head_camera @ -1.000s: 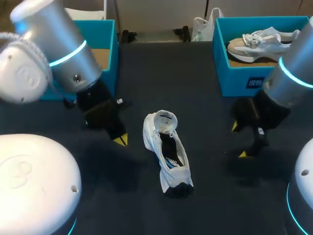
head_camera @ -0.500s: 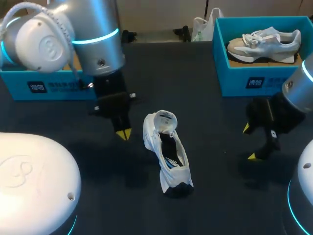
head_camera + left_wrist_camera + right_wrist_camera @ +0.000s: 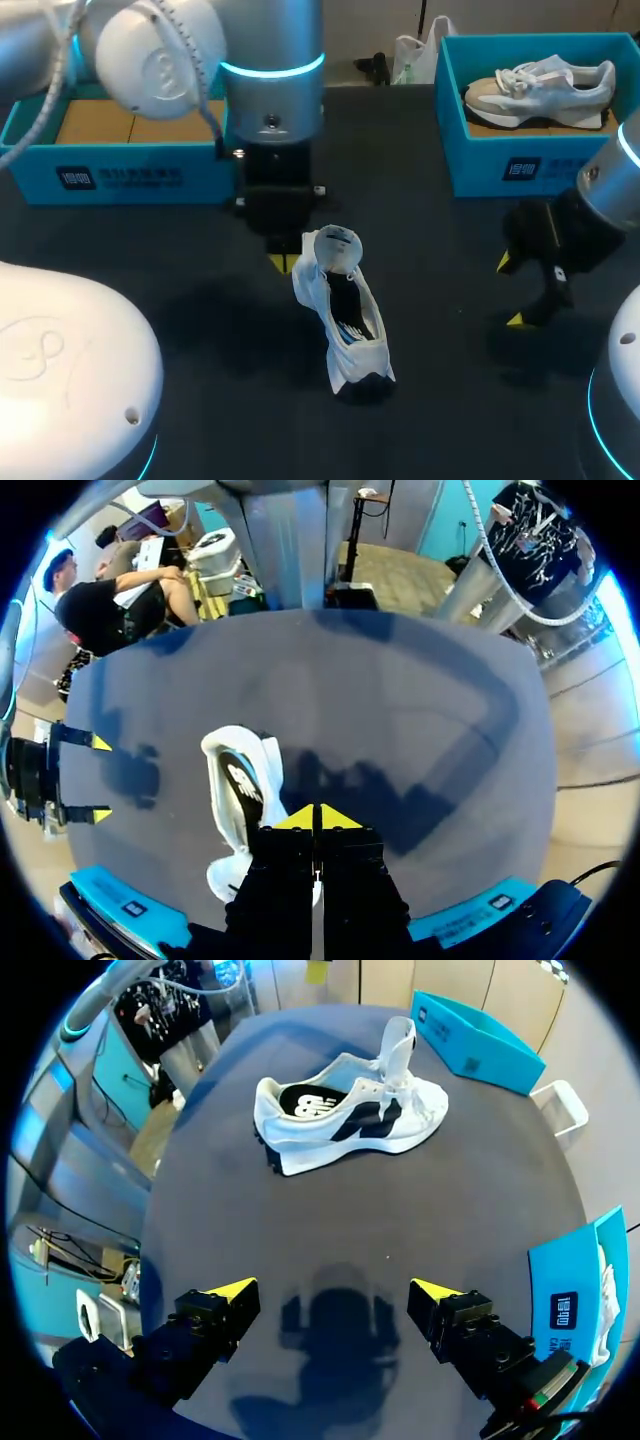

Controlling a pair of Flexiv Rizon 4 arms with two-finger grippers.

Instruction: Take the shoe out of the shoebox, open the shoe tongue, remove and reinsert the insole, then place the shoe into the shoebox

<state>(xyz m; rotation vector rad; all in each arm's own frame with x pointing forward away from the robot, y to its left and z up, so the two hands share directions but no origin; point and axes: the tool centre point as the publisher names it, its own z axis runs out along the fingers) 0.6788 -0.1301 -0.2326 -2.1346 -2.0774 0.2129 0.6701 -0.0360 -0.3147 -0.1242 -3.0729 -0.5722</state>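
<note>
The white shoe [image 3: 342, 318] lies on its sole near the middle of the dark table [image 3: 440, 400], outside both boxes. Its tongue [image 3: 337, 247] is folded up and forward over the toe end, and the printed insole [image 3: 308, 1100] shows in the opening. The dark heel end points toward the near edge in the head view.

The left gripper [image 3: 284, 264] hangs just beside the tongue end of the shoe, on its left. Its 2 yellow tips are pressed together with nothing between them, as the left wrist view shows [image 3: 318, 818], where the shoe [image 3: 232, 798] sits beside the fingers.

The right gripper [image 3: 511, 291] hovers over bare table, well apart from the shoe on its right. Its fingers are spread wide and hold nothing [image 3: 332, 1290].

The left shoebox [image 3: 120, 178], teal with a brown floor, stands at the far left. The right shoebox [image 3: 520, 165] at the far right holds a second shoe [image 3: 545, 88], grey and white.
</note>
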